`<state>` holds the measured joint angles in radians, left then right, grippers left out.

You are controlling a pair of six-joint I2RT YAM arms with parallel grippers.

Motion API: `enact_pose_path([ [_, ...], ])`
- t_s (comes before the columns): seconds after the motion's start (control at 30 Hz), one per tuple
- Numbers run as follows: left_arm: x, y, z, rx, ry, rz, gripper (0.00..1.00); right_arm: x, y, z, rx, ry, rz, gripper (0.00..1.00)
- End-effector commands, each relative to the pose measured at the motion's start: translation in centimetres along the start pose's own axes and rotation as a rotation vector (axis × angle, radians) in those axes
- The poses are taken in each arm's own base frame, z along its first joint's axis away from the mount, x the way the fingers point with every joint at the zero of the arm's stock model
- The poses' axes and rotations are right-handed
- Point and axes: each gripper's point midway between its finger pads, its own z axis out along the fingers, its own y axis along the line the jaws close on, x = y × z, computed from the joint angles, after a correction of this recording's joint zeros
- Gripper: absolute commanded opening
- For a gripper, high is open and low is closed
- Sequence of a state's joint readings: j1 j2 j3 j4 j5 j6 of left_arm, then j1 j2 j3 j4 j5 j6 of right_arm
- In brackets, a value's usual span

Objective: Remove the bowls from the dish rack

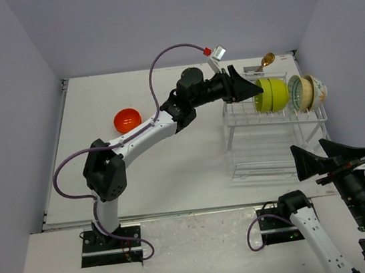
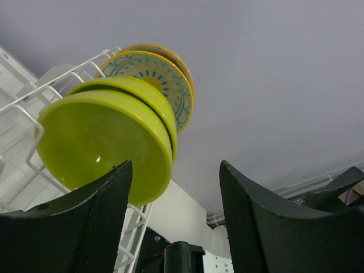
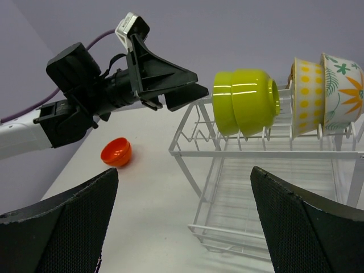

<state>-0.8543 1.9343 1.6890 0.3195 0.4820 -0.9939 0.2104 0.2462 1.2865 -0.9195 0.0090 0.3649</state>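
While left gripper sits jaws apart just short of lime-green bowls ahead on dish rack, right gripper hangs wide open.

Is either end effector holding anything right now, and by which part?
Nothing is held. The left end effector stands open right at the nearest lime-green bowl, which sits in the dish rack; the right end effector is open and empty.
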Motion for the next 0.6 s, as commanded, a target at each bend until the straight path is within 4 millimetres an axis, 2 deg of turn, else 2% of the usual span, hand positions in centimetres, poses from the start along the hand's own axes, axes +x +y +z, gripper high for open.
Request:
enact_pose_path([
  [0.0,-1.1,-2.6,0.8,0.097,-0.015,0.012,0.63,-0.6,0.2,-0.4,-0.010,-0.018,-0.015,0.99],
  [0.03,-1.4,-2.9,1.0,0.103,-0.019,0.014,0.63,-0.6,0.2,-0.4,-0.008,-0.017,-0.015,0.99],
  [0.1,-1.1,-2.0,1.5,0.079,-0.009,0.004,0.60,-0.6,0.3,-0.4,-0.012,-0.017,-0.015,0.99],
  [0.17,-1.5,-1.9,1.8,0.075,-0.013,0.009,0.56,-0.7,0.3,-0.5,-0.013,-0.019,-0.016,0.99],
  [0.2,-1.2,-1.3,2.2,0.070,-0.006,0.003,0.52,-0.7,0.3,-0.4,-0.013,-0.019,-0.016,0.99],
  [0.27,-1.2,-1.3,2.6,0.075,0.007,-0.003,0.46,-0.8,0.3,-0.6,-0.014,-0.021,-0.018,0.99],
  [0.37,-0.9,-0.2,3.4,0.065,0.016,-0.013,0.32,-0.8,0.3,-0.8,-0.013,-0.028,-0.021,0.99],
  [0.5,-0.7,-0.1,3.7,0.088,0.021,-0.021,0.21,-0.7,0.1,-0.7,-0.009,-0.025,-0.027,0.99],
  [0.57,-0.5,0.0,3.8,0.094,0.029,-0.023,0.20,-0.7,-0.2,-0.6,0.007,-0.026,-0.029,0.99],
])
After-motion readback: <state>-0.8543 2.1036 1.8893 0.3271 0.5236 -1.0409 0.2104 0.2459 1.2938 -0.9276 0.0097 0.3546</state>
